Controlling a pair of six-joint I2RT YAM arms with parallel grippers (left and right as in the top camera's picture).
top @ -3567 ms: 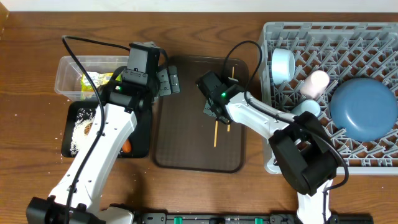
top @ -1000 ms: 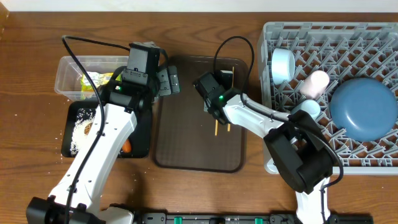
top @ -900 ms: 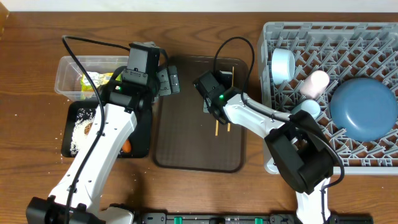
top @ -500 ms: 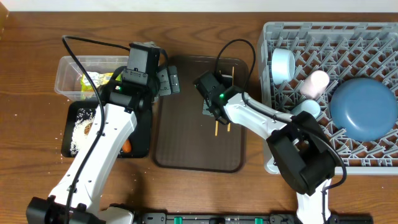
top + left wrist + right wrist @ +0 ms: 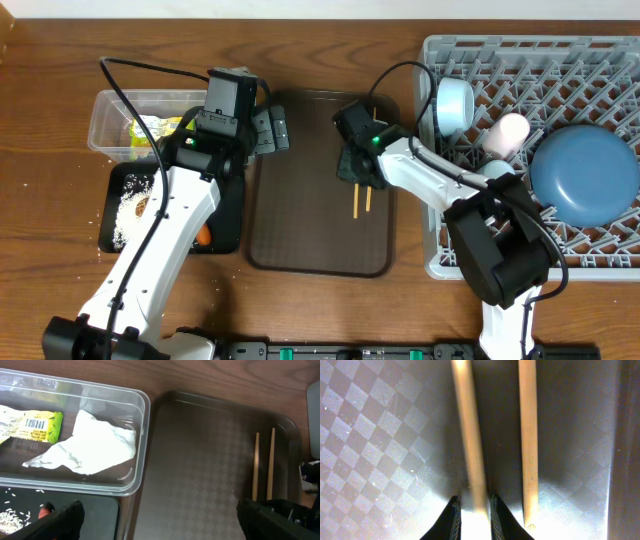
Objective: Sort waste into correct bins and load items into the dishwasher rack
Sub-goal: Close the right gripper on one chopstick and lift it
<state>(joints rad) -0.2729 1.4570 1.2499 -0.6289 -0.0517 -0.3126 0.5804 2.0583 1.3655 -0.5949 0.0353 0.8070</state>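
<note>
2 chopsticks [image 5: 354, 203] on brown tray [image 5: 300, 225]; R jaws part open around one, L jaws wide.

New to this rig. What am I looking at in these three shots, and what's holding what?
Two robot arms work at a table. The wide picture is from a fixed camera overhead; the other two are from a camera on each wrist. On the table: a clear rectangular plastic tub holding a white napkin, a shallow black tray with rice, a dark brown serving tray, and a grey pegged dishwasher rack holding a round blue plate. The left gripper is open and empty. The right gripper is part open around one of two thin wooden chopsticks on the brown tray.
</note>
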